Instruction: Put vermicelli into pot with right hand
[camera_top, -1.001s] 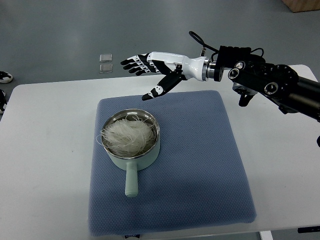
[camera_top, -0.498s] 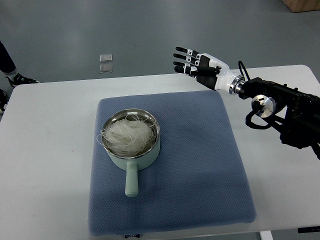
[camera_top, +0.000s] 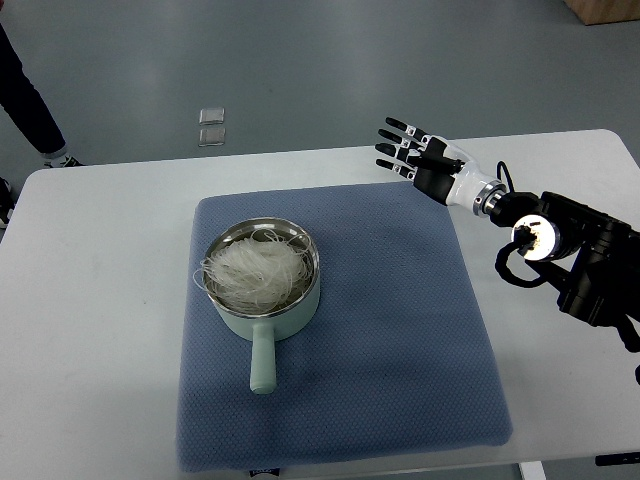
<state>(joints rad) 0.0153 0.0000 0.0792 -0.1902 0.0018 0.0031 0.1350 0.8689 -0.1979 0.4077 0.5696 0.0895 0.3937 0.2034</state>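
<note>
**Vermicelli in pot, rt hand empty**

Count: 1 pot (camera_top: 268, 300), 1 vermicelli (camera_top: 255, 272) bundle, 1 blue mat (camera_top: 400, 330), 1 white table (camera_top: 90, 300). Vermicelli sits inside pot, strands over left rim; pot on mat, handle toward robot. Rt hand (camera_top: 418, 160) above mat's far-right corner, fingers spread, holding 0 items, touching nothing. Person's leg (camera_top: 30, 100) top left.

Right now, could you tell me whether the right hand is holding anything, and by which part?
Nothing is held: the right hand is open and empty; the vermicelli lies in the pot.

Black-and-white right hand (camera_top: 420, 160), black cabled arm (camera_top: 575, 255)
</note>
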